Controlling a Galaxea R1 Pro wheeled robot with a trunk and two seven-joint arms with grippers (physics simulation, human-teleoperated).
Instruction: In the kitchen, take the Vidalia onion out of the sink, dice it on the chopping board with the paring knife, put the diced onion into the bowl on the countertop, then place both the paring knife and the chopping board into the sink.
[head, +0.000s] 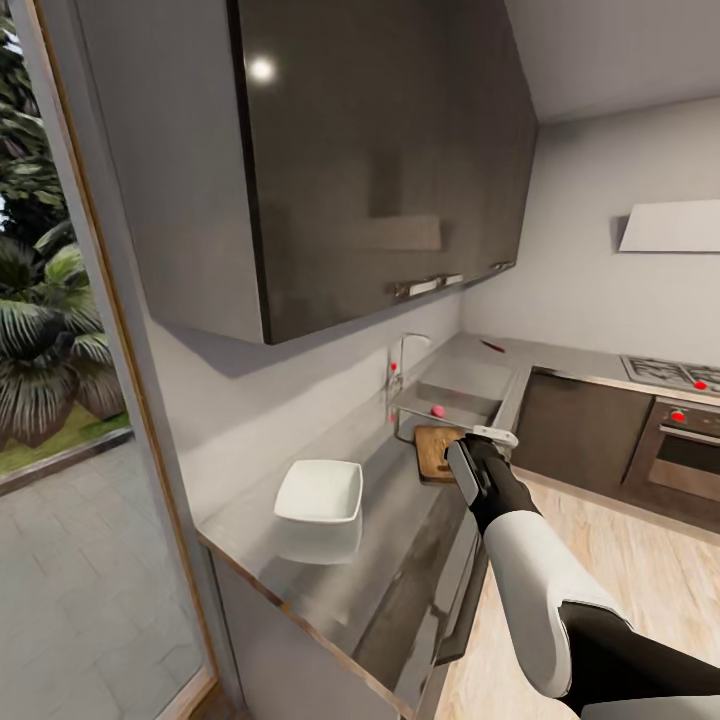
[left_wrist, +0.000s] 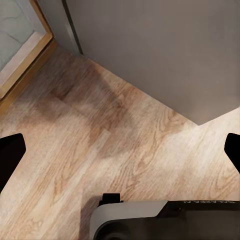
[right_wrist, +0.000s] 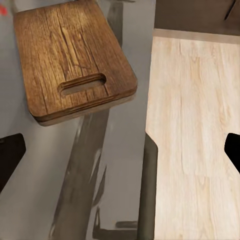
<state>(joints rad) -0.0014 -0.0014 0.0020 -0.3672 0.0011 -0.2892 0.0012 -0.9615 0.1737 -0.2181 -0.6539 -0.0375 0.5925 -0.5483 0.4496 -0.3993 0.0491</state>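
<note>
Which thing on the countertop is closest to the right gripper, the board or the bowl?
The chopping board, brown wood, just ahead of the right gripper; the white bowl sits farther off.

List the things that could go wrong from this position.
1. The chopping board lies near the countertop's front edge; a clumsy reach by the right claw, jaws wide, might push it toward the floor.
2. The paring knife lies far off in the corner beyond the sink, so fetching it likely means a long reach.
3. The bowl sits apart from the board, so diced pieces could spill in transfer.
</note>
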